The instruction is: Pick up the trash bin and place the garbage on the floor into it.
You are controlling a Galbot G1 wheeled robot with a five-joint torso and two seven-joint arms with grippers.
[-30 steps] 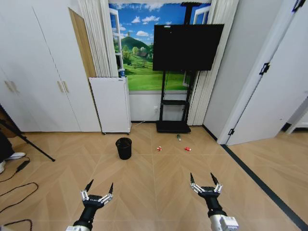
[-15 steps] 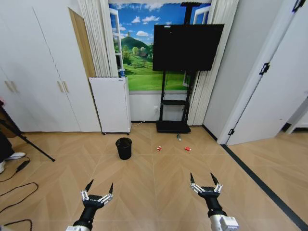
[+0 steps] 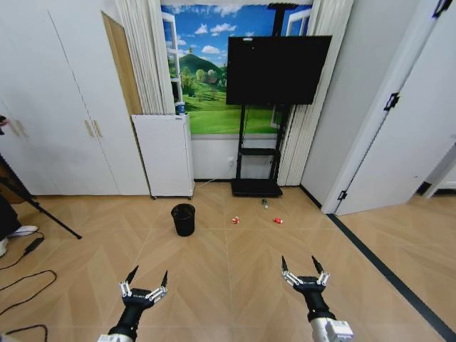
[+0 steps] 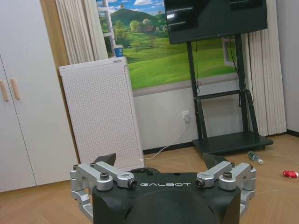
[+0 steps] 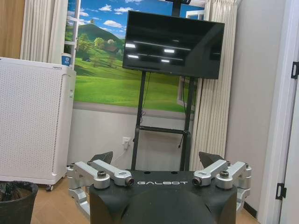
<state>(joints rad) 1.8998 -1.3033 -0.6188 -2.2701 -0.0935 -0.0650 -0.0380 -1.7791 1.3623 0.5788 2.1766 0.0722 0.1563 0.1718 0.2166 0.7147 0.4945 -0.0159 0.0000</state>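
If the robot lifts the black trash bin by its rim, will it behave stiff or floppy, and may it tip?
The trash bin probably holds its shape: its sides stand straight. It looks small, so likely light. A dark liner seems to show at its rim; that could slip.

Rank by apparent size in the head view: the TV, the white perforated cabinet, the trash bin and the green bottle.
1. TV
2. White perforated cabinet, somewhat smaller
3. Trash bin
4. Green bottle, tiny

The bin stands nearer the camera than the other three, so it looks slightly larger than it is.

place: likely mock living room | cues: TV on stand (image 3: 278, 70); wardrobe (image 3: 64, 100); curtains (image 3: 142, 53)
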